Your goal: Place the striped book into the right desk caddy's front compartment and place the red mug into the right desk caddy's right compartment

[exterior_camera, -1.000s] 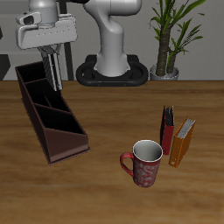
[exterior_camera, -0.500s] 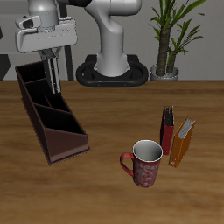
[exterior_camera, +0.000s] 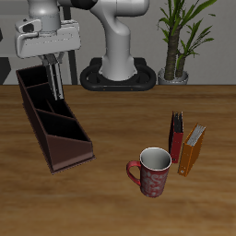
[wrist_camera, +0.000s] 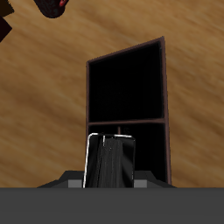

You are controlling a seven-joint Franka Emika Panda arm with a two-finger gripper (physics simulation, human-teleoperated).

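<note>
Gripper: your gripper point(exterior_camera: 54, 81) hangs above the right desk caddy point(exterior_camera: 53, 115), its fingers point(exterior_camera: 59, 79) pointing straight down at the middle section; they are pinched on the striped book point(wrist_camera: 110, 161).
Striped book: it is upright between the pads, and the wrist view shows its dark cover with a pale edge (the stripes themselves are hard to make out there). In the exterior view you can barely see it as a thin dark sliver between the fingers.
Front compartment: this section point(wrist_camera: 128, 86) lies directly under the book, dark inside, with a divider crossing just beside the book's lower edge. I cannot tell whether the book's edge has passed below the caddy's rim.
Right desk caddy: it lies at an angle on the table point(exterior_camera: 111, 207), its low slanted end toward the front edge and its tall end farther back.
Right compartment: the squarish section point(exterior_camera: 34, 80) at the tall end sits just beside your fingers.
Red mug: it stands upright point(exterior_camera: 152, 171) near the front edge, well apart from the caddy, handle toward the caddy's side.
Other books: a dark red book point(exterior_camera: 175, 137) and an orange book point(exterior_camera: 192, 150) stand just beside the mug, farther from the caddy.
</note>
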